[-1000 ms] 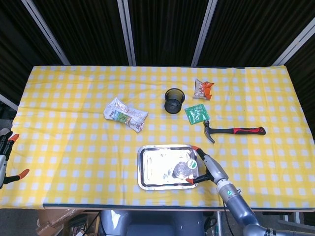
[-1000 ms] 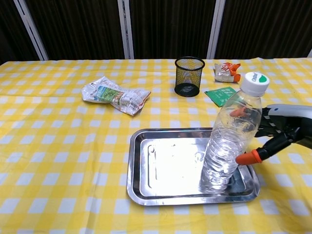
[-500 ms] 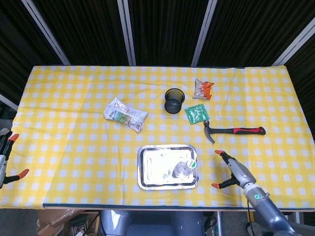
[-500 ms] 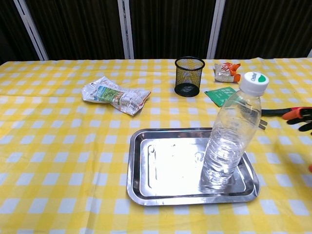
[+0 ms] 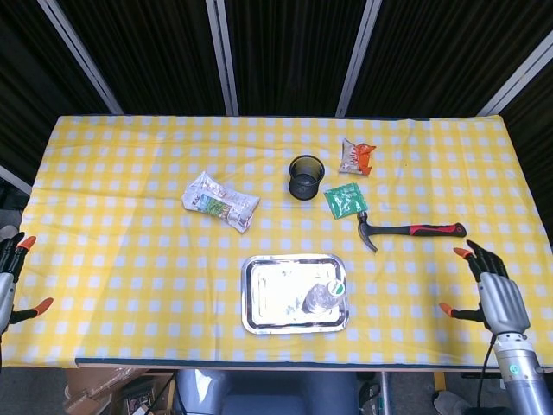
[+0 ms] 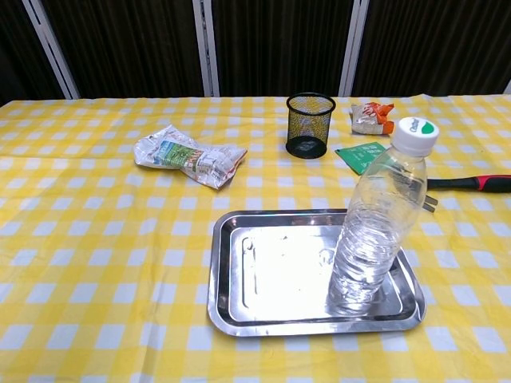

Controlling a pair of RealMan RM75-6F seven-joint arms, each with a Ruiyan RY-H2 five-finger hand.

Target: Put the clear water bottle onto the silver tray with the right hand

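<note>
Broadly, a yellow-and-white checked table (image 5: 130, 173) carried everything. Near its front edge lay the silver tray (image 6: 263, 263), rectangular and shiny, and the clear water bottle (image 6: 375, 223) stood upright in the tray's right end. That bottle was see-through and ribbed low down, with a white cap bearing a green mark; its faint print was too small to read. Behind the tray lay a crumpled printed packet (image 6: 192, 157), its lettering unreadable, and a hammer (image 5: 410, 230) with a red-and-black handle. Smaller still were a black mesh cup (image 6: 310, 124), a green sachet (image 6: 361, 155) and an orange-and-white snack packet (image 6: 371, 116). The right hand (image 5: 492, 292) sat well apart from the bottle, fingers spread, holding nothing. The left hand (image 5: 10, 278) showed at the frame's edge, fingers apart and empty.
</note>
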